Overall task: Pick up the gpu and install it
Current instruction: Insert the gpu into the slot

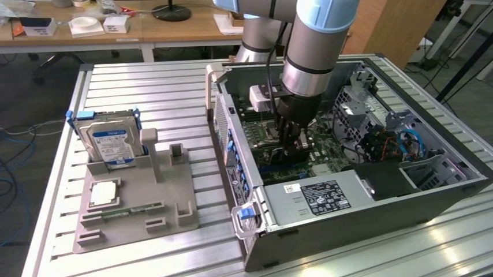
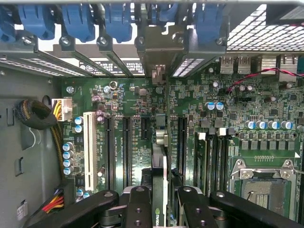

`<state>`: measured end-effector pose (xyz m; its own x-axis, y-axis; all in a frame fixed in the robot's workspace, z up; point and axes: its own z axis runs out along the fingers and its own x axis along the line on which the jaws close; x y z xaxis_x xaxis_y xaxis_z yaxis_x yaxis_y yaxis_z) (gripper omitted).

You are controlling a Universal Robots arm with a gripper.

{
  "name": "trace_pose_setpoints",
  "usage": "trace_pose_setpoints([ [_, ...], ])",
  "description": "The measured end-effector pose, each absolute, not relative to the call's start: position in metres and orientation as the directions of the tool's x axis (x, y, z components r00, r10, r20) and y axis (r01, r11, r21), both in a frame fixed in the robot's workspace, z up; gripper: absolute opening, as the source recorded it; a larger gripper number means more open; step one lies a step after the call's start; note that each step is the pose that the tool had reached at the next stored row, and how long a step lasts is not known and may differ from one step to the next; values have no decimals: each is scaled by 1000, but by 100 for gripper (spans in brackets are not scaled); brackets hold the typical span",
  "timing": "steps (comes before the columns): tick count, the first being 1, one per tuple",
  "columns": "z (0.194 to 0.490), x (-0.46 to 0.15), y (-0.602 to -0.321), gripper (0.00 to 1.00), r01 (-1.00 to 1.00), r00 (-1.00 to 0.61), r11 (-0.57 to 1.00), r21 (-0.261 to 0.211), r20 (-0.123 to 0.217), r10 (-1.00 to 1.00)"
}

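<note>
My gripper [image 1: 291, 145] reaches down into the open computer case [image 1: 431, 196], just above the green motherboard [image 1: 269, 144]. In the wrist view the gripper [image 2: 160, 202] is shut on the gpu [image 2: 160, 156]. The card shows edge-on as a thin slab running between the black fingers [image 2: 137, 206]. Its metal bracket end [image 2: 159, 61] stands at the case's rear slot openings. The card hangs over the long black expansion slots [image 2: 126, 147], in line with a gap between them. Whether it touches a slot I cannot tell.
A grey holder [image 1: 146, 225] on the exterior view's left carries a silver hard drive [image 1: 112, 144], a processor chip [image 1: 104, 193] and a slim memory stick [image 1: 123, 212]. Inside the case are the power supply [image 1: 324, 196], blue slot latches [image 2: 76, 21], cable bundles [image 2: 35, 114] and the CPU socket [image 2: 261, 185].
</note>
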<state>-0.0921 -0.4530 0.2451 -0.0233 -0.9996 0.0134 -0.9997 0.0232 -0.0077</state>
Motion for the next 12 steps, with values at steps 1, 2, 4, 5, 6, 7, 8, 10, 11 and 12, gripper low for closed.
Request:
trace_pose_setpoints([
  [1, 246, -92, -453, 26, -1000, -23, 23, -8, 13, -1000],
  [2, 247, -92, -453, 26, -1000, -23, 23, -8, 13, -1000],
  [4, 247, -91, -453, 26, -1000, -24, 23, -7, 14, -1000],
  [5, 247, -90, -453, 26, -1000, -24, 23, -7, 14, -1000],
  [6, 248, -90, -453, 26, -1000, -23, 23, -7, 14, -1000],
  [7, 248, -88, -453, 26, -1000, -23, 23, -7, 14, -1000],
  [8, 248, -86, -453, 26, -1000, -24, 24, -6, 15, -1000],
  [10, 247, -85, -453, 26, -1000, -23, 23, -8, 13, -1000],
  [11, 247, -85, -453, 26, -1000, -23, 23, -7, 13, -1000],
  [12, 247, -85, -453, 26, -1000, -23, 23, -7, 13, -1000],
])
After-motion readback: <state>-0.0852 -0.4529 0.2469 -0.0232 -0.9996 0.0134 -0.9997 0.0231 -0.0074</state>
